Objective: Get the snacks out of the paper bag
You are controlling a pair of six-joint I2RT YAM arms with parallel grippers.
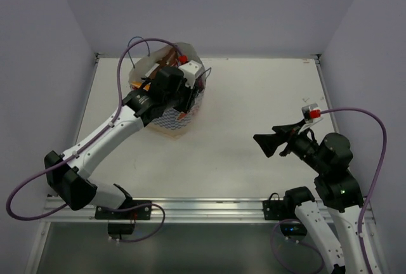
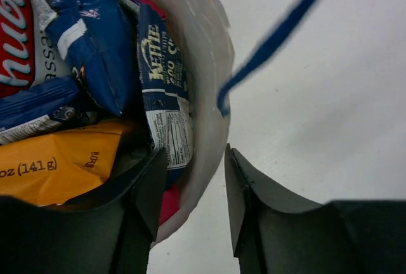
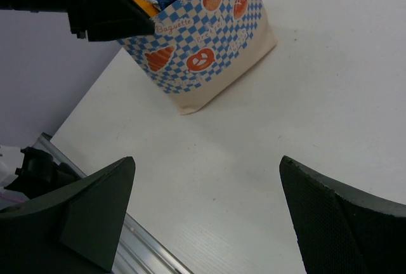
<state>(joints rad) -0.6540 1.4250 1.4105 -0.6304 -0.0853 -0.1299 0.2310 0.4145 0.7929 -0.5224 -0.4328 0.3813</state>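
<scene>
- Pale lilac walls, white table (image 1: pixel 254 96).
- Finds paper bag (image 1: pixel 170 123) standing at far left of table, snacks (image 2: pixel 89 33) packed inside: orange packet (image 2: pixel 57 166), blue-white Kettle packet (image 2: pixel 165 77) against the cream wall.
- Shows left gripper (image 2: pixel 193 176) part open, straddling the bag's rim, one finger inside, one outside, clamping nothing.
- Shows right gripper (image 3: pixel 206 163) spread wide, empty, well apart from the bag.
- Reads as the opening step: no packet out yet.
- Calls next for pinching the rim to steady the bag, or shifting inward onto the Kettle packet.

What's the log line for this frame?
left gripper: open, straddling paper bag rim | right gripper: open, empty, over table | snacks: in bag
</scene>
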